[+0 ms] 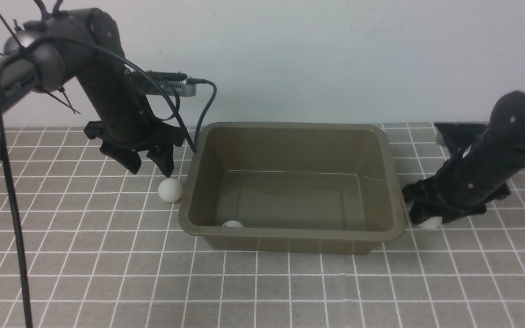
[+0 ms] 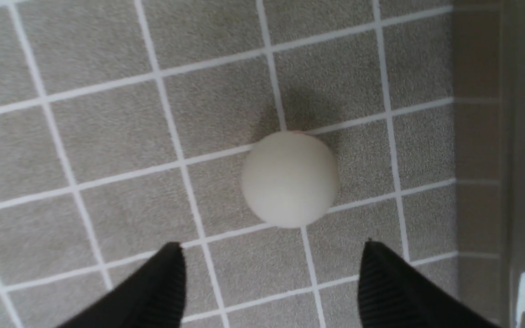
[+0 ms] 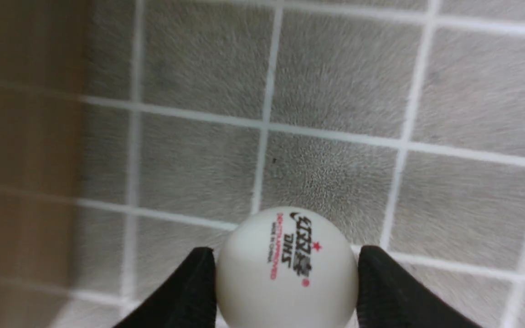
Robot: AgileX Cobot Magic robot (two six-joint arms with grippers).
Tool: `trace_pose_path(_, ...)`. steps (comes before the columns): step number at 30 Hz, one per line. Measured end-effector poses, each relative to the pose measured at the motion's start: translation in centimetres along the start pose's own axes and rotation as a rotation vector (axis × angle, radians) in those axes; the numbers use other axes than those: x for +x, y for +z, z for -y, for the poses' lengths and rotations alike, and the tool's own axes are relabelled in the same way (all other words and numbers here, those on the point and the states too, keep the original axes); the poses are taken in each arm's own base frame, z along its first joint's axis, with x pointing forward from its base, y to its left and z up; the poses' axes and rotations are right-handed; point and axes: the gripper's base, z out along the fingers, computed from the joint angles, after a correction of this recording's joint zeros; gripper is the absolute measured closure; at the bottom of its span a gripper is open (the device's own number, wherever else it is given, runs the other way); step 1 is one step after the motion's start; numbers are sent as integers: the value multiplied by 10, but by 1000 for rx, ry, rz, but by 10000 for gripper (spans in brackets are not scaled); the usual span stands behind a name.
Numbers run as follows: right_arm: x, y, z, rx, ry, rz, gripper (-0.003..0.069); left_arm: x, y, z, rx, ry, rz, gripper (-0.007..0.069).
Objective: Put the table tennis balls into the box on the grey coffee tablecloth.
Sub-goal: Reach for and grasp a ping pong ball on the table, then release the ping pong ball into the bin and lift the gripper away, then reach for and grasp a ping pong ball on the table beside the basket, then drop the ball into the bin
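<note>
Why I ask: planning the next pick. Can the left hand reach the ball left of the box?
Probably yes: the left hand hangs open above the ball, nothing between them; the box stands close beside.

The box (image 1: 290,150) occupies the centre of the counter. Its top is open, and its floor is bare except for the boxed ball (image 1: 233,223) at the near-left corner. The left ball (image 1: 170,190) lies just beside the box's left wall, which blocks access from that side; its other sides are open tablecloth (image 1: 262,282). The left pincer (image 1: 150,172) hangs close above it, fingers spread wider than the ball. A cable (image 1: 205,109) droops to the box's rear-left rim. The right pincer (image 1: 429,222), clamped on the right ball (image 3: 285,269), sits just beside the right wall.
</note>
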Motion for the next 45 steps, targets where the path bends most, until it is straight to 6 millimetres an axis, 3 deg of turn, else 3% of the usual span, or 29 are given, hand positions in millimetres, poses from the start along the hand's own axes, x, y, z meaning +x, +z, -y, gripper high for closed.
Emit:
trace_pose_path(4,-13,-62,-17,-49,10,158,300,-1,20,0,4,0,-39,94)
trace_pose_path(6,-17,-83,-33,-83,-33,224,300,-1,33,-2,5,-3,-63,92)
trace_pose_path(9,-20,-90,-53,-111,-109,266,300,-1,45,-3,6,-7,-86,90)
trace_pose_path(10,-22,-87,-68,-129,-164,275,300,-1,56,-5,6,-10,-98,90)
trace_pose_path(14,-25,-78,-86,-148,-211,263,271,-4,64,-5,13,-14,-79,92)
trace_pose_path(17,-29,-81,-95,-161,-232,265,135,-7,66,-6,12,-7,-52,162)
trace_pose_path(19,-33,-89,-98,-167,-243,279,68,-7,67,-6,13,-1,-53,278)
trace_pose_path(23,-38,-107,-100,-155,-270,306,39,-7,64,-6,12,11,-71,280)
trace_pose_path(26,-38,-134,-100,-142,-297,364,96,-11,52,-9,-44,36,-64,280)
trace_pose_path(28,-33,-154,-97,-115,-322,401,155,-17,34,-13,-109,43,-20,280)
trace_pose_path(29,-33,-153,-97,-111,-325,401,162,-17,32,-13,-114,42,-16,280)
trace_pose_path(34,-15,-207,-86,-17,-333,492,373,-19,-53,-4,-162,12,174,280)
trace_pose_path(36,-4,-230,-79,28,-320,530,484,-14,-87,12,-104,13,252,280)
trace_pose_path(38,9,-253,-73,58,-300,564,569,-9,-107,34,-17,42,296,280)
trace_pose_path(41,44,-282,-60,94,-248,613,655,-4,-113,74,103,134,310,280)
trace_pose_path(43,74,-290,-50,96,-212,644,669,-3,-100,104,142,215,279,280)
trace_pose_path(45,89,-292,-46,92,-201,659,671,-3,-92,116,149,241,259,280)
